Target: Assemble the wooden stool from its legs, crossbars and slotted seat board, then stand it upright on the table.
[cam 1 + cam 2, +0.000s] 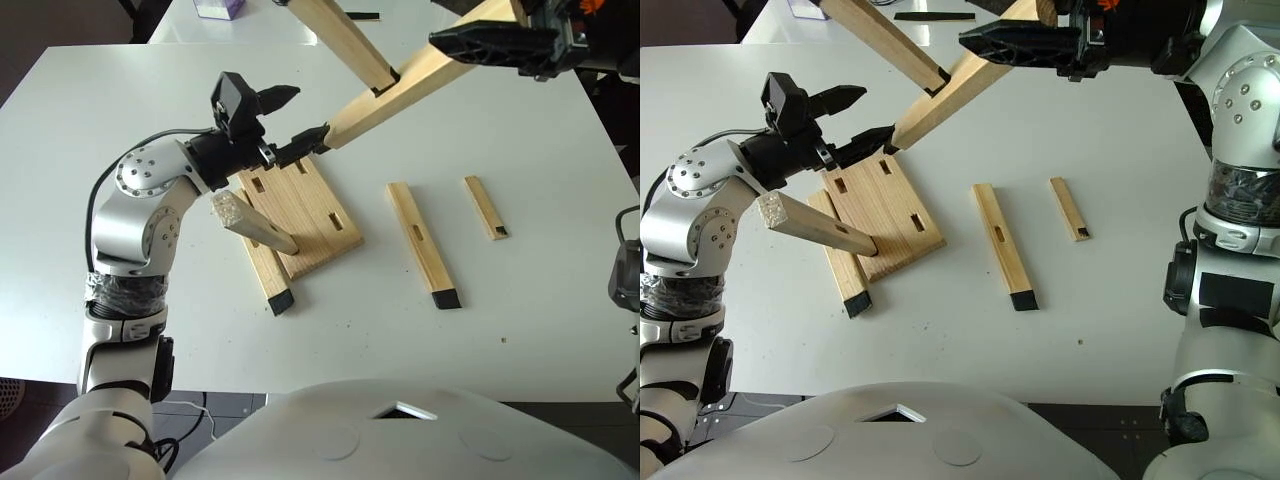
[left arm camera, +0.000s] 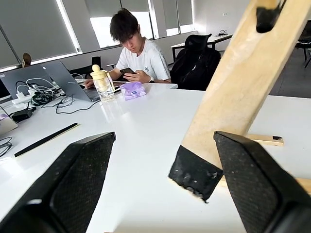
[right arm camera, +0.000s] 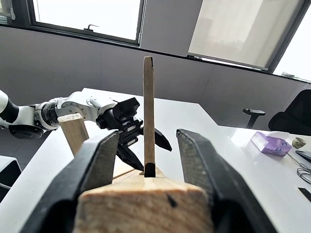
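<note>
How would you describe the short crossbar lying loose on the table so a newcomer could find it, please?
On the white table, look to the robot's right of the slotted seat board, where two wooden pieces lie. The short crossbar is the rightmost; unlike the leg beside it, it is shorter, slimmer and lacks a black foot.

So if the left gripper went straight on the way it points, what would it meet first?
Probably the black-capped end of the raised leg, which lies past the tip of the left gripper's right finger; how far ahead is unclear.
</note>
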### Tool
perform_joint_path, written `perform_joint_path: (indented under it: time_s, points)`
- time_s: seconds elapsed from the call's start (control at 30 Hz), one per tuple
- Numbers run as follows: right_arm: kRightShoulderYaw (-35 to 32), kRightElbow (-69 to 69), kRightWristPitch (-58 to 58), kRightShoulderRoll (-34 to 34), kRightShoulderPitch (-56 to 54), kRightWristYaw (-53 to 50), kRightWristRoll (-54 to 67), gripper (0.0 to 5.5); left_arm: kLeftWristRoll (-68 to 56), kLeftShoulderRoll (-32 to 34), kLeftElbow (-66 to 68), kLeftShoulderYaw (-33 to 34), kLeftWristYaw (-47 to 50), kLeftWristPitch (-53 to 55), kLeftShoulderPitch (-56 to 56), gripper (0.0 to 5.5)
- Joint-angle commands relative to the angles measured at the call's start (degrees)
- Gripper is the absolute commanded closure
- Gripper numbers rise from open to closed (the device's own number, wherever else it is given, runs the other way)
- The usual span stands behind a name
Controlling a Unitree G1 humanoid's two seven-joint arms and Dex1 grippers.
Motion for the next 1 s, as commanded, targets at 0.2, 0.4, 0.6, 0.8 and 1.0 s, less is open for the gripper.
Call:
perform_joint_path:
  time_s: [0.2, 0.4, 0.6, 0.8, 1.0]
  points:
    - [5.92, 3.98, -2.47, -0.47, -6.61, 9.76, -4.25, 3.51, 12.7, 6.98, 10.61, 0.88, -0.93, -11.61, 6.74, 1.73]
    - [12.09, 4.67, -7.22, 2.21, -5.54, 14.02, -9.21, 3.51, 20.88, 6.61, 19.29, -1.81, 0.63, -19.57, 7.56, 1.73]
    - [15.89, 5.22, -11.58, 3.56, -4.03, 16.81, -13.48, 3.51, 21.54, 5.79, 20.63, -1.68, 0.26, -21.33, 7.91, 1.73]
    - [17.0, 6.47, -12.77, 5.65, -4.62, 17.85, -14.97, 3.51, 21.74, 5.42, 20.51, -1.92, 0.1, -21.6, 8.63, 1.73]
    - [17.96, 6.73, -14.63, 6.75, -4.05, 18.96, -16.67, 3.51, 22.1, 5.07, 20.16, -2.66, 0.08, -21.6, 9.14, 1.73]
